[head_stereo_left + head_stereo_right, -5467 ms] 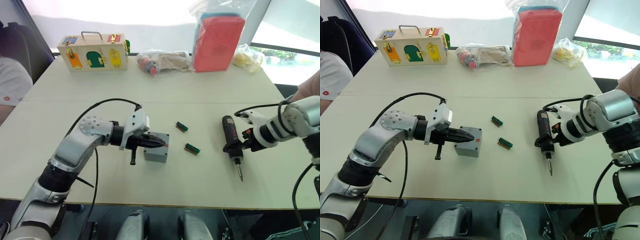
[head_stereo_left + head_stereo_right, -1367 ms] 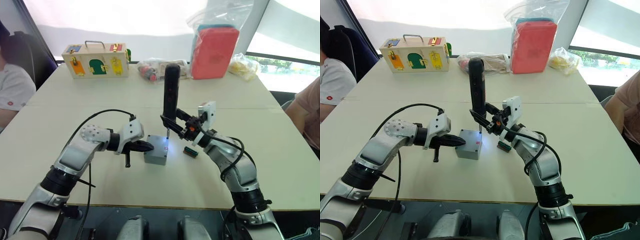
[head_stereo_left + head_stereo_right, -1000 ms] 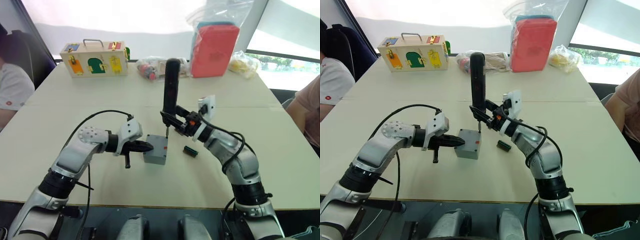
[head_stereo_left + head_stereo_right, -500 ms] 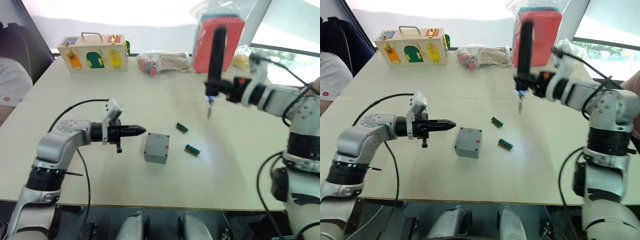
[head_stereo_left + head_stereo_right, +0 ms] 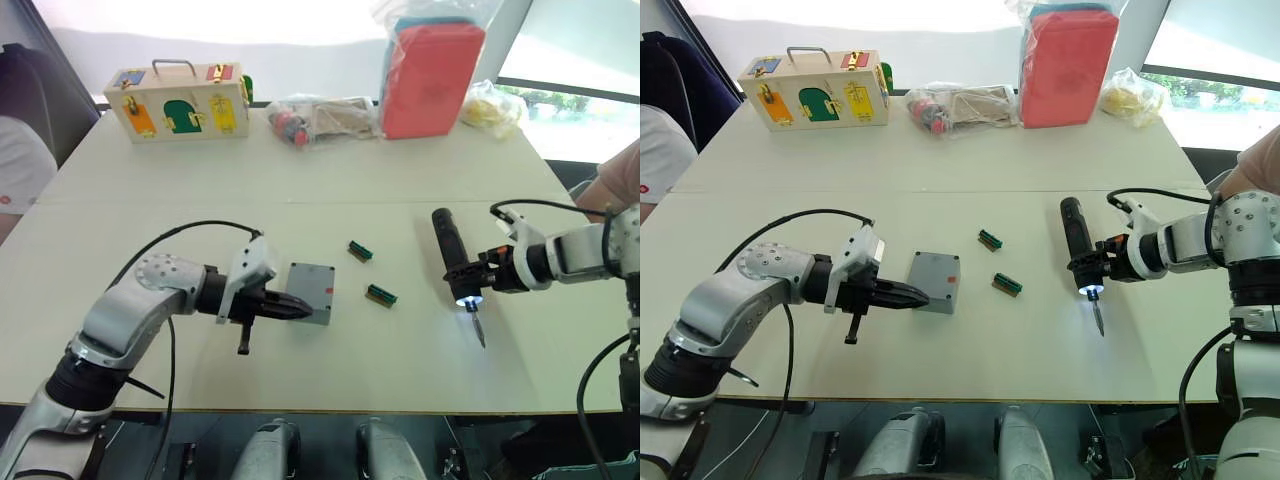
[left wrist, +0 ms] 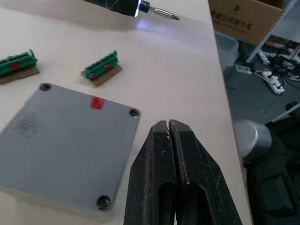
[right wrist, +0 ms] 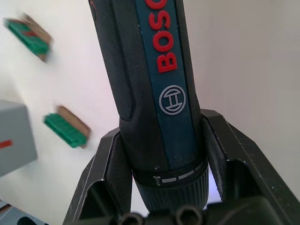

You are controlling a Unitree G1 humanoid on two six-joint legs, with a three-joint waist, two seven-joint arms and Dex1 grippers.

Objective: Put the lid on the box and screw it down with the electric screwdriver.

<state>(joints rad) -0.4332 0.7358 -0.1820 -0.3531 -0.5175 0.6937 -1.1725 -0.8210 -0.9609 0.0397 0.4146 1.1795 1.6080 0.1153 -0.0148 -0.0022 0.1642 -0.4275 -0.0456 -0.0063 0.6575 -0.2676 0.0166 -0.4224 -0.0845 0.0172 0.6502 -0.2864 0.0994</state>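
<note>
Two green connectors (image 5: 372, 272) lie between box (image 5: 312, 293) and electric screwdriver (image 5: 452, 258).

Head stereo overlooks table (image 5: 400, 180); wrist cams close along claws

The box (image 5: 312, 292) is placed near the middle of the table (image 5: 400, 180), with the lid (image 6: 65, 140) seated on it. Two connector pieces (image 5: 381, 294) are found just to its right. The electric screwdriver (image 5: 452, 262) is held in the right gripper toward the right edge. A wooden box (image 5: 177, 100) is set at the far left corner.
</note>
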